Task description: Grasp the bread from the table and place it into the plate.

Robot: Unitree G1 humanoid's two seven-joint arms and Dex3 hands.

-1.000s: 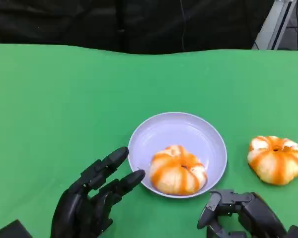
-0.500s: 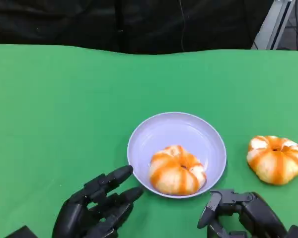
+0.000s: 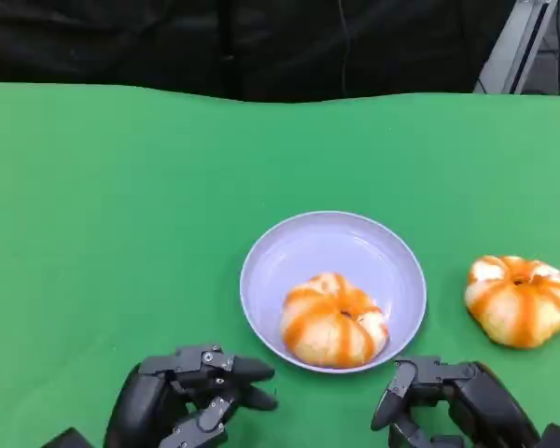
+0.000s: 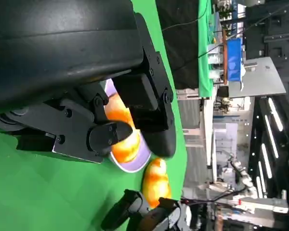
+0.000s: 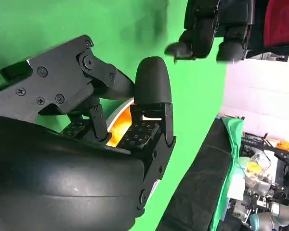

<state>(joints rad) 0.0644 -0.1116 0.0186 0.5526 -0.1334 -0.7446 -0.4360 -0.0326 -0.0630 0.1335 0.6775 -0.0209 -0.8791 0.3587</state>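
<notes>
Two orange-and-white striped bread rolls are on show. One roll, the bread in the plate [image 3: 334, 320], sits inside the single pale lilac plate [image 3: 329, 245], toward the plate's 6 o'clock rim, and the left wrist view also shows it lying in the plate just past that hand's fingers. The second roll, the bread on the table [image 3: 520, 300], lies on the green table [image 3: 121, 205] at about 3 o'clock from the plate, near it but apart, with a strip of green cloth between its edge and the plate's rim. There are two black hands, both at the near edge of the table. The left hand [image 3: 189, 402] lies at roughly 7 o'clock from the plate, fingers curled inward toward one another with nothing between them, so it is closing on empty air and touches neither roll nor plate. The right hand [image 3: 453, 401] lies at about 5 o'clock from the plate and at 7 o'clock from the bread on the table, apart from both; its fingers are bent and mostly closed, holding nothing. Behind the table, at 12 o'clock, hangs a dark curtain [image 3: 261, 42], and a pale metal frame [image 3: 518, 42] leans at the far 1 o'clock corner.
</notes>
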